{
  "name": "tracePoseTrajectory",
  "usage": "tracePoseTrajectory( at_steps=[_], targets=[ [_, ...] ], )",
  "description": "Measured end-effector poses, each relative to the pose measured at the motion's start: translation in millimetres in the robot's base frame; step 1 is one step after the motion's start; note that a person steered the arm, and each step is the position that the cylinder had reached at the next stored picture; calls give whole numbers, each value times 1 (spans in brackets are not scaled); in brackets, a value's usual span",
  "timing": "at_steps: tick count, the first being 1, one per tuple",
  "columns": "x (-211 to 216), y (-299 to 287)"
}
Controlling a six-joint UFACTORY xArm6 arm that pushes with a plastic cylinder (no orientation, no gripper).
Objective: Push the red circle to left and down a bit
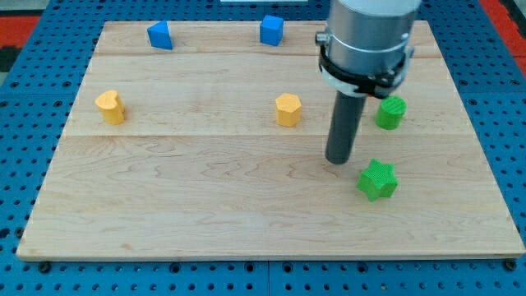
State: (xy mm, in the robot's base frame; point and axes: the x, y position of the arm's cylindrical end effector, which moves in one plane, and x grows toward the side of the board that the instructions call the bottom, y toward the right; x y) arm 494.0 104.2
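Observation:
No red circle shows anywhere in the camera view; the arm's grey body [366,37] covers part of the board at the view's upper right. My tip [338,161] rests on the wooden board [205,189], just up and left of a green star [378,179]. A green round block [391,113] sits to the right of the rod. A yellow hexagon [288,109] sits to the left of the rod. My tip touches no block.
A yellow heart-like block [110,107] is at the left. A blue triangular block [160,35] and a blue cube [272,30] stand near the top edge. Blue pegboard surrounds the board.

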Motion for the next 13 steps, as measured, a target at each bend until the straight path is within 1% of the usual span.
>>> tracePoseTrajectory(
  at_steps=[1, 2, 3, 4, 5, 6, 7, 8, 9, 13],
  targets=[
    [14, 50],
    [11, 60],
    [-13, 80],
    [-26, 137],
    [-59, 190],
    [-113, 189],
    [-141, 147],
    [-149, 98],
    [-152, 69],
    [-158, -87]
  ],
)
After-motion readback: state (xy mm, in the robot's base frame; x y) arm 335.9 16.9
